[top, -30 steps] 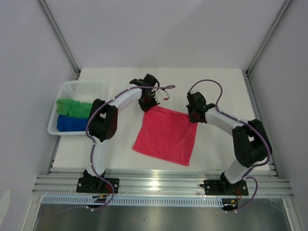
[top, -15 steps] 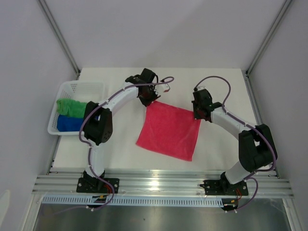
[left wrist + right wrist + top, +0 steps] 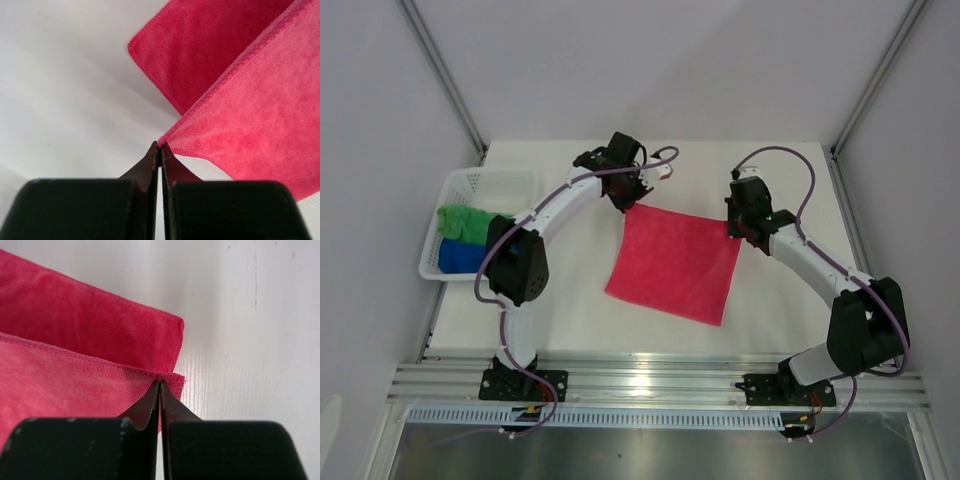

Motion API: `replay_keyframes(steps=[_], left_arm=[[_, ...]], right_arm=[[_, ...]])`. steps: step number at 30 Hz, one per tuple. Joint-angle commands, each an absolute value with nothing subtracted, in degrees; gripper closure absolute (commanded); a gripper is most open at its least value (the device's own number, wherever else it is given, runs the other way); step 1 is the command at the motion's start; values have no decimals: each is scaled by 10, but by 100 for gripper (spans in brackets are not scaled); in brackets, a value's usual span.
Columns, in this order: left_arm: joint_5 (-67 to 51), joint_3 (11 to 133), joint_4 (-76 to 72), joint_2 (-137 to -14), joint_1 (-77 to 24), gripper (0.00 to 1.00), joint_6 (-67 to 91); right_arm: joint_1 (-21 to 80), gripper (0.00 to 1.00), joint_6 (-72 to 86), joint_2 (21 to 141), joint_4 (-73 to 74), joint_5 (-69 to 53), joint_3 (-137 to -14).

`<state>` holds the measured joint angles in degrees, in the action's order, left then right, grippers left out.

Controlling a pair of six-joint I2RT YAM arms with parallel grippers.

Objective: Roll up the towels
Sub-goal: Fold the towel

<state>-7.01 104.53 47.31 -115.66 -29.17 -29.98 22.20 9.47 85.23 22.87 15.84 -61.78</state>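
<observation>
Now the left gripper (image 3: 628, 203) and the right gripper (image 3: 734, 231) are each clamped on a far corner of the pink-red towel (image 3: 675, 262), its far edge stretched between them. Bare table (image 3: 700, 165) lies beyond; the basket (image 3: 485, 181) sits well left. Since a second ago both arms have risen, lifting the towel's far edge higher.

Top view: high behind table's (image 3: 570, 325) near edge, facing down. Wrist views: close along jaws, each sharing a far towel (image 3: 675, 265) corner.
</observation>
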Motion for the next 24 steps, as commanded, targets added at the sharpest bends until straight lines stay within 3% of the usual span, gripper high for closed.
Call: replay_keyframes(steps=[1, 24], left_arm=[[-69, 1078, 468, -1106, -288, 99, -293], [-51, 1157, 484, -1230, -289, 99, -295]], right_arm=[[218, 100, 102, 813, 226, 174, -642], [187, 100, 81, 910, 202, 142, -664]])
